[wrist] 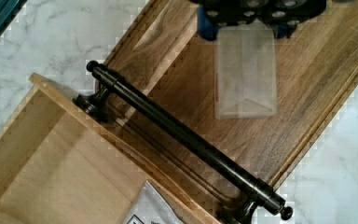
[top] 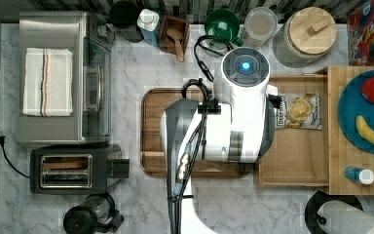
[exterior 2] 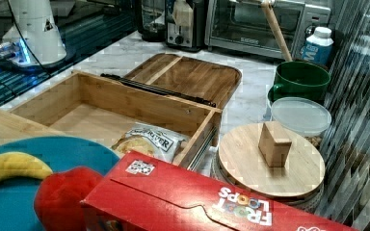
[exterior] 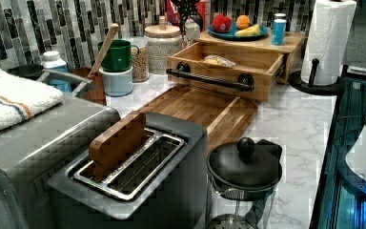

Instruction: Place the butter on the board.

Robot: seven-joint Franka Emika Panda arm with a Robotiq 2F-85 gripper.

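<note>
**Butter held over the dark board**

In the wrist view, the gripper [wrist: 244,25] was closed on the butter [wrist: 245,74], a pale rectangular block hanging between its blue fingers [wrist: 205,29]. The block was above the board [wrist: 307,93], over its bare brown surface, with the grooved rim running on either side. The butter was not touching the wood.

Just beside the board lay the paler wooden drawer [wrist: 37,154], its black bar handle [wrist: 182,135] overlapping the board's edge. In the top view, the white arm [top: 233,112] covered the board's right half, and the drawer, on the top view's right, held a snack bag [top: 299,111] at its far side.
</note>
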